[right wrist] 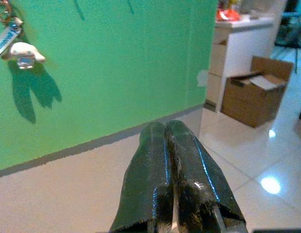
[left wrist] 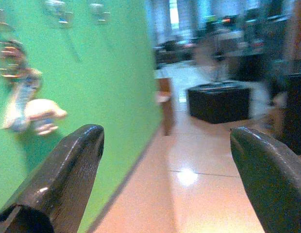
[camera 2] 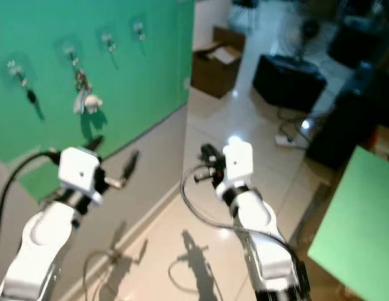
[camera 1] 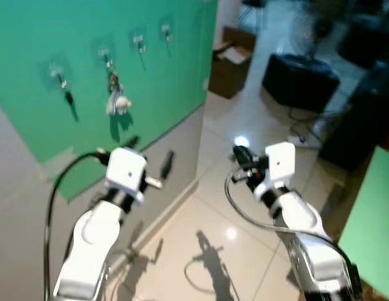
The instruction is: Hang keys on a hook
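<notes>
Keys (camera 1: 116, 95) hang on the second hook (camera 1: 105, 58) of four on the green wall, with a small white charm at the bottom of the bunch; they sit above and ahead of the left tool (camera 1: 150, 157).

Left eye view: left tool raised near the wall below the keys, its fingers spread apart, nothing between them. Right tool (camera 1: 241, 155) held up over the tiled floor (camera 1: 201, 219), well off to the right of the keys. First hook (camera 1: 58, 75) carries a small dark item; the two far hooks are too blurred to read. A cardboard box (camera 1: 231, 61) stands past the end of the wall.

Right eye view: same layout, shifted.

Left wrist view: both black fingers (left wrist: 63, 179) wide apart, empty. Keys and charm blurred on the wall beside one finger.

Right wrist view: fingers (right wrist: 175, 179) pressed together, holding nothing. Keys with white charm hang on the wall ahead, apart from the tool.
</notes>
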You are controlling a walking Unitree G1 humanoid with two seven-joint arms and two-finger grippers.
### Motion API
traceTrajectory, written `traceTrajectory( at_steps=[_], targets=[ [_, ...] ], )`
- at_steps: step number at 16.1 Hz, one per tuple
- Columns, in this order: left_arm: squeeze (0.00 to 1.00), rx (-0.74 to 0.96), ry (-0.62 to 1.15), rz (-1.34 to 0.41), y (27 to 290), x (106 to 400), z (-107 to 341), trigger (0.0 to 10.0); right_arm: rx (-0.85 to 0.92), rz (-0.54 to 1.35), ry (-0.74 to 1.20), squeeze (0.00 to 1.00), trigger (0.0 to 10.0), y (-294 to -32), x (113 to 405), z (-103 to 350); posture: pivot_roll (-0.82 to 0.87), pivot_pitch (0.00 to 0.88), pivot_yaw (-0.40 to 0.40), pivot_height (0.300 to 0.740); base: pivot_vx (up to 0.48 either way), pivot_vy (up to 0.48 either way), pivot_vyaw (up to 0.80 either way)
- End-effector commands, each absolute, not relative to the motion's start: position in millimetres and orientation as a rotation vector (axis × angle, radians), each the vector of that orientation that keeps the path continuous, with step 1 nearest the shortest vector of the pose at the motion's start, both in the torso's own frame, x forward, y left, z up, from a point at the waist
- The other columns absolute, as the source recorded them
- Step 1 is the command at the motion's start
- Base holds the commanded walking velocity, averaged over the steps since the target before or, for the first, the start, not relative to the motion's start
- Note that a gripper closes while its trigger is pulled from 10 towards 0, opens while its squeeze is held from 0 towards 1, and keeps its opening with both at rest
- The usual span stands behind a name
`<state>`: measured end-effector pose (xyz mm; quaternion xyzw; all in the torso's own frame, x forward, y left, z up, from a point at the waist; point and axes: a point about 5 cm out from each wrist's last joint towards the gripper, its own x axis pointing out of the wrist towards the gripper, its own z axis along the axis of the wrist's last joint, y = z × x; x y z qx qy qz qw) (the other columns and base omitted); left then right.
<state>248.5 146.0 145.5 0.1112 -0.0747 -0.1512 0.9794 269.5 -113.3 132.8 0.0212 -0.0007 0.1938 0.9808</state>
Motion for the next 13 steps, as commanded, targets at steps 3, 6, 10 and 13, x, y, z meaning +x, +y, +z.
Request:
traceTrajectory(
  at_steps=[3,6,10,13],
  targets=[
    [0.0,0.212,-0.13,-0.219,149,256,146,10.0,0.018,0.342,-0.006,0.0,10.0,-125,275,134,0.02,0.0,-0.017,0.74,0.0,0.0,0.8],
    [0.0,0.209,-0.153,-0.229,144,260,148,10.0,0.018,0.292,-0.031,0.0,10.0,-131,283,140,0.01,0.0,-0.023,0.74,0.0,0.0,0.8],
    [0.0,0.185,-0.162,-0.242,141,261,149,10.0,0.018,0.271,-0.053,0.0,10.0,-136,287,147,0.01,0.0,-0.023,0.74,0.063,0.0,0.8],
    [0.0,0.176,-0.162,-0.256,140,260,149,10.0,0.02,0.261,-0.049,0.0,10.0,-136,286,145,0.01,0.0,-0.023,0.74,0.306,0.0,0.8]
  ],
)
